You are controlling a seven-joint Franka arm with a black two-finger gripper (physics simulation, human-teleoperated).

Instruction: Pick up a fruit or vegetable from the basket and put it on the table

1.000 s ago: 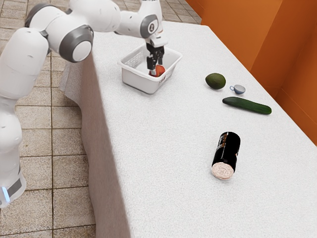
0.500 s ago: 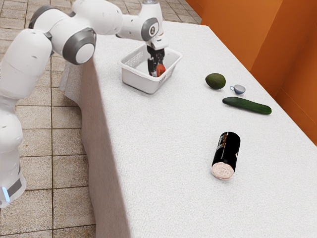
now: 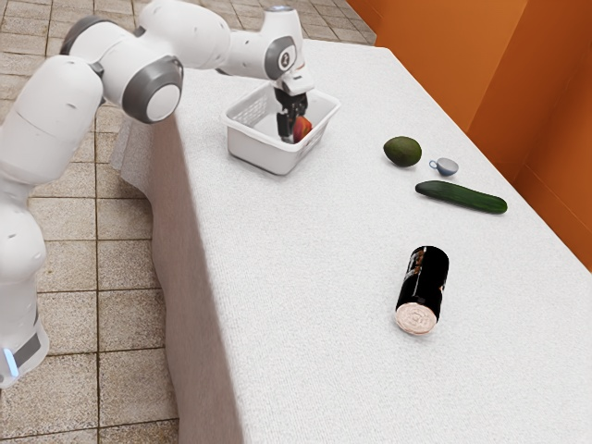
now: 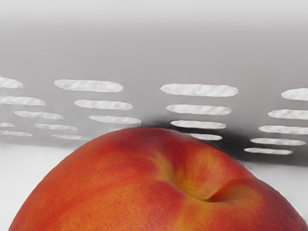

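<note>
Nearest in the exterior view, a black can (image 3: 423,279) lies on its side on the worktop (image 3: 314,277), its pale round end turned toward the camera. The worktop is draped in a white cloth that hangs down over its edge. At the exterior view's left stands the white and grey arm (image 3: 55,111), above a floor of beige tiles (image 3: 69,314).

Beyond the can, toward the exterior view's right, lies a dark green cucumber (image 3: 462,197). A small blue-grey cup (image 3: 448,166) sits just beyond it, its handle toward an avocado (image 3: 403,151) close by.

Farther along the worktop stands a white plastic basket (image 3: 262,151), well apart from the can. The black gripper (image 3: 293,129) reaches down into it, right at a peach (image 3: 303,129). I cannot tell whether the gripper is clenched on the peach or released. The peach is within the basket's walls; in the wrist view its skin runs from red to yellow-orange around the stem hollow, with a slotted basket wall behind it. An orange wall (image 3: 490,65) rises past the worktop's far side
</note>
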